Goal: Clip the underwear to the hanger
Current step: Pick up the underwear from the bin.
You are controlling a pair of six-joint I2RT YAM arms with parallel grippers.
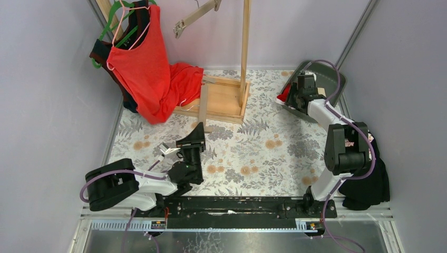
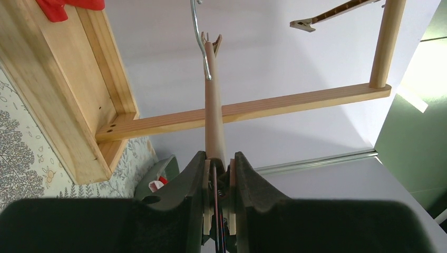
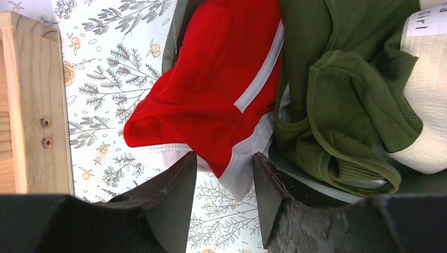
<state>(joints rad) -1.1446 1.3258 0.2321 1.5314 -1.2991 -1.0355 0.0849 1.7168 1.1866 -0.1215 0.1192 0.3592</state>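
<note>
My right gripper (image 3: 221, 168) is open at the near-left rim of a grey-green tray (image 1: 337, 79). The bright red briefs (image 3: 211, 89) spill over that rim, and their white-trimmed corner hangs between my open fingers. The dark olive briefs (image 3: 342, 105) with a cream waistband lie bunched to their right in the tray. A bit of the red briefs (image 1: 283, 95) also shows in the top view beside the right gripper (image 1: 295, 97). My left gripper (image 2: 219, 158) is shut on the clip end of a wooden hanger (image 2: 213, 105) with a metal hook (image 2: 199, 37). It holds the hanger over the table, left of its middle.
A wooden rack stands at the back, with its base (image 1: 221, 97) and post (image 1: 245, 47). A second wooden clip hanger (image 1: 197, 16) hangs from it. A large red tank top (image 1: 142, 63) hangs at the back left. Black cloth (image 1: 369, 184) lies by the right arm.
</note>
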